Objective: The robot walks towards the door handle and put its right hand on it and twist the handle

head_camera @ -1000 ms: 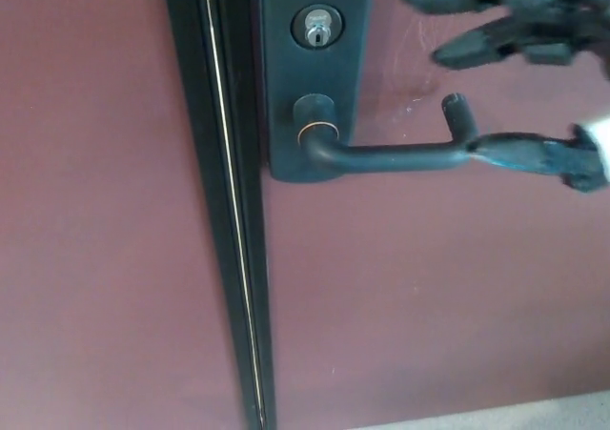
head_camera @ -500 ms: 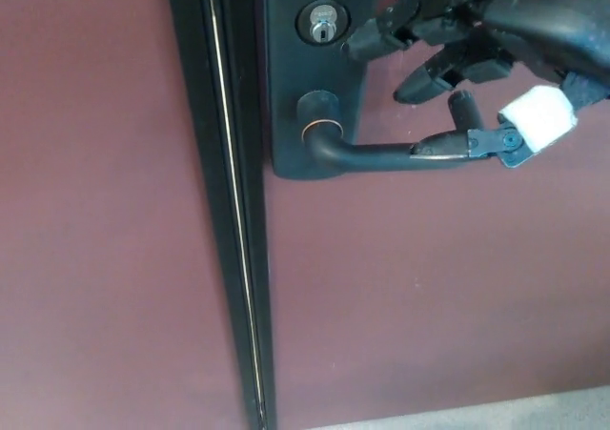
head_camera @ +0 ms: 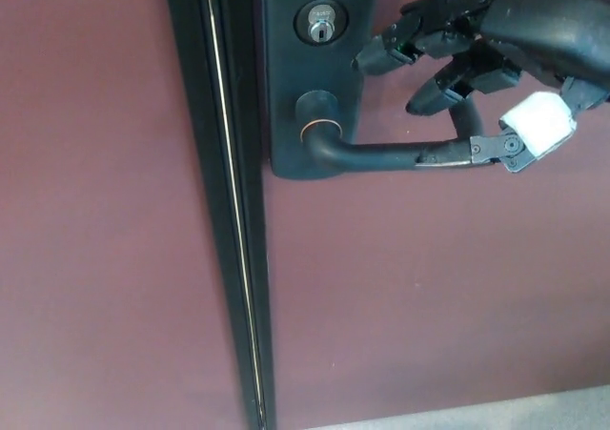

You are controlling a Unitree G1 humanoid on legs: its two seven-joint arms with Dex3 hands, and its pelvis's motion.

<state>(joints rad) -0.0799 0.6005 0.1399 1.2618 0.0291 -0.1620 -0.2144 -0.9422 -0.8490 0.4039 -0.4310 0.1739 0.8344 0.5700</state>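
Observation:
A dark lever door handle point(head_camera: 381, 153) runs to the right from a black backplate point(head_camera: 315, 77) with a silver keyhole point(head_camera: 320, 22) above it. My right hand point(head_camera: 477, 53) comes in from the top right and hovers over the lever's far end. Its two thick fingers point(head_camera: 400, 41) point left, spread, just above the lever and apart from it. The thumb point(head_camera: 472, 151), with white tape point(head_camera: 538, 123) at its base, lies along the lever's end from the front. The upturned tip of the lever pokes up between thumb and fingers. The left hand does not show.
The door point(head_camera: 429, 287) is dark red-brown. A black vertical door edge strip point(head_camera: 224, 220) with a thin bright line runs top to bottom left of the backplate. A sliver of pale floor point(head_camera: 543, 411) shows at the bottom right.
The right hand has moved left from the picture's edge to above the lever's end. In the last half second it barely shifted; the lever looks as level as before.

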